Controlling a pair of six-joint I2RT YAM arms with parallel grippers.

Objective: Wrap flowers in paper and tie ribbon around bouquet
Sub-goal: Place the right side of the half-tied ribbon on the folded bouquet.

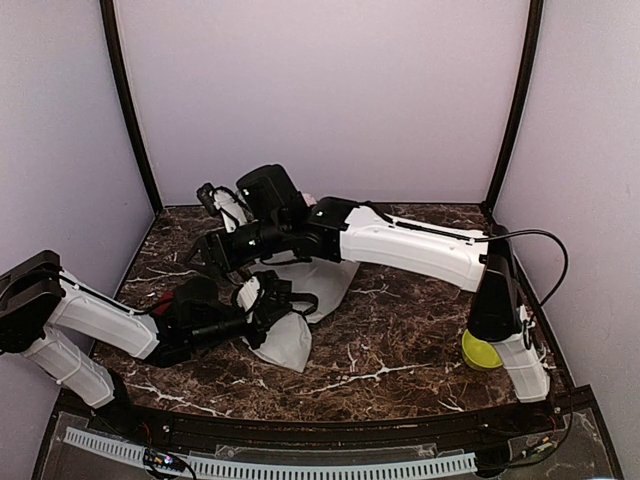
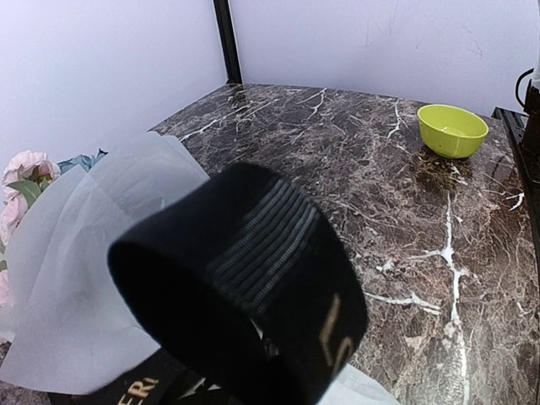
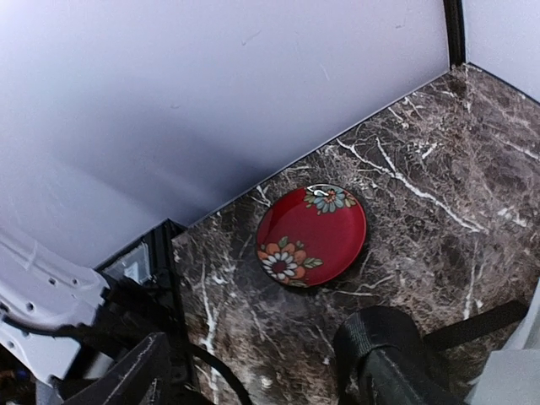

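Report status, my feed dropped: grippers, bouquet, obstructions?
Left gripper shut, ribbon looped at it. Right gripper open. Flowers wrapped in paper, on the table. Green bowl, red plate well aside.

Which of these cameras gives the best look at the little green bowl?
The left wrist view: the green bowl sits whole and unobstructed on the marble table, its inside visible. The top view shows only part of it, the rest hidden behind the right arm. The right wrist view does not show it.
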